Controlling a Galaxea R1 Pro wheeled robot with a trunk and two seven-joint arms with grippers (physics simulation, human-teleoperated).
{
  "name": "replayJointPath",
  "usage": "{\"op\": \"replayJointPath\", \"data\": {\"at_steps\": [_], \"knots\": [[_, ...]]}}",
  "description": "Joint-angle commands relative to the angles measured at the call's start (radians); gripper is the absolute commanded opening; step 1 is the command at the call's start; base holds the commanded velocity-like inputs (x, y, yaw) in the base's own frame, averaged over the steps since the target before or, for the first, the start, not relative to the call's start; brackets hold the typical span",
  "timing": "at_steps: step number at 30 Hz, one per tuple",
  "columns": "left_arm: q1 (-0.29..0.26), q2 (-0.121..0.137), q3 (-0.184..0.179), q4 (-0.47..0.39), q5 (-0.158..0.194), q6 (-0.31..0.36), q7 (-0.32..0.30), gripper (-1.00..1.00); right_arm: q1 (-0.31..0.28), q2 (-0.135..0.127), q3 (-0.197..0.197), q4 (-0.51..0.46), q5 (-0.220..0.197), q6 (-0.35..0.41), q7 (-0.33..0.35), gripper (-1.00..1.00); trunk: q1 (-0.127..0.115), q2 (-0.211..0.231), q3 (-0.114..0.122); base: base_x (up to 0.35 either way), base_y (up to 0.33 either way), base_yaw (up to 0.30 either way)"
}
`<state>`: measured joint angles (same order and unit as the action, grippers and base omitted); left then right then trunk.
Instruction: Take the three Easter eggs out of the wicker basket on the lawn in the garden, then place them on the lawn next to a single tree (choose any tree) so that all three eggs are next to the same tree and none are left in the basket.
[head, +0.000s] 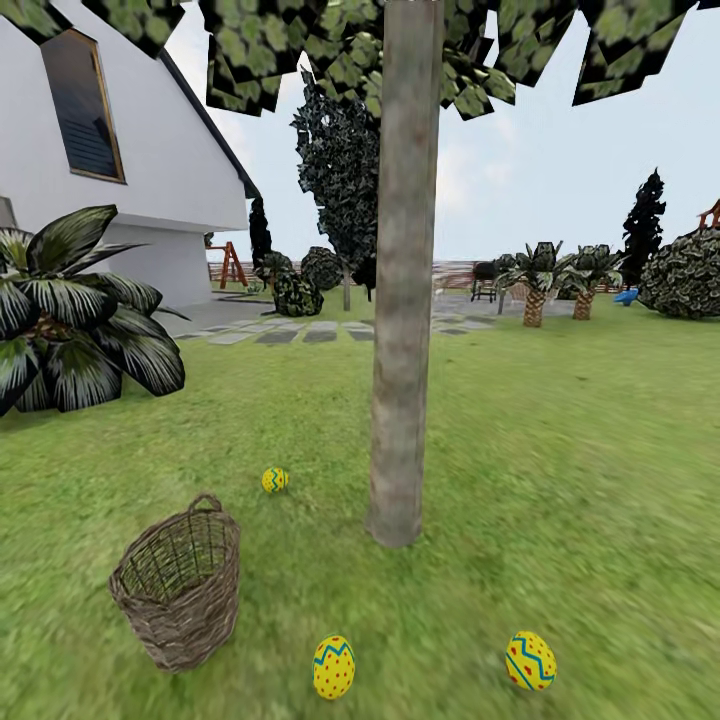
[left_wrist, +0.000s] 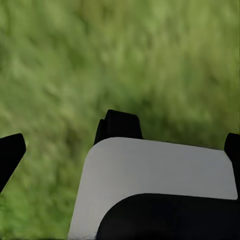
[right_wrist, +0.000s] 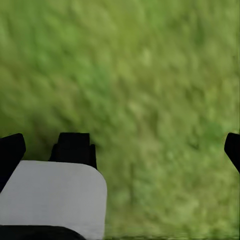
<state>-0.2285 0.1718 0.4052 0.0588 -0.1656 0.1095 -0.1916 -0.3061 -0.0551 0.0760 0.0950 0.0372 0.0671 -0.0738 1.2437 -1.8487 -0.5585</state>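
Woven brown wicker forms the basket (head: 180, 598), which stands on the lawn (head: 560, 470) to the left of the tree (head: 405, 270) and nearer the camera than its base. Its mouth is tipped toward the trunk, and no egg can be made out inside it, though the deepest part of the interior is not fully shown.

Three Easter eggs are seen lying on the grass around the trunk. The small far egg (head: 275, 480) rests left of the trunk, a little beyond the basket. The second egg (head: 333, 667) lies just to the right of the basket, in front of the trunk and slightly left of it, its long axis roughly upright in the head view. The third egg (head: 530, 660) lies in front of the trunk and to its right, tilted slightly.

All three are judged to be near the same tree, so the placing appears largely done; any coming move would turn on whether the near eggs count as next to the trunk.

In the left wrist view the left gripper (left_wrist: 120, 145) is shown over bare grass with its dark fingertips spread apart and nothing between them. The right gripper (right_wrist: 122, 147) is likewise spread wide over grass, holding nothing.
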Motion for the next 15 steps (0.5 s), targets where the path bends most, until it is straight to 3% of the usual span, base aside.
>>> {"op": "replayJointPath", "data": {"at_steps": [1, 8, 13, 15], "knots": [[0.011, -0.005, 0.009, 0.001, -0.009, -0.017, 0.024, 1.00, 0.009, 0.001, 0.008, 0.002, 0.004, -0.004, -0.002, 1.00, -0.004, 0.007, 0.002, 0.000, 0.000, 0.000], [0.056, -0.030, 0.009, 0.001, -0.008, -0.055, 0.071, 1.00, 0.070, 0.000, 0.007, 0.003, 0.002, -0.047, -0.003, 1.00, -0.031, 0.056, 0.024, 0.000, 0.000, 0.000], [0.083, -0.078, 0.009, 0.001, -0.008, -0.058, 0.078, 1.00, 0.121, -0.005, 0.007, 0.003, 0.001, -0.092, -0.004, 1.00, -0.050, 0.091, 0.040, 0.000, 0.000, 0.000], [0.086, -0.081, 0.010, 0.001, -0.008, -0.058, 0.079, 1.00, 0.127, -0.007, 0.007, 0.003, -0.004, -0.094, -0.004, 1.00, -0.058, 0.105, 0.046, 0.000, 0.000, 0.000]]}}
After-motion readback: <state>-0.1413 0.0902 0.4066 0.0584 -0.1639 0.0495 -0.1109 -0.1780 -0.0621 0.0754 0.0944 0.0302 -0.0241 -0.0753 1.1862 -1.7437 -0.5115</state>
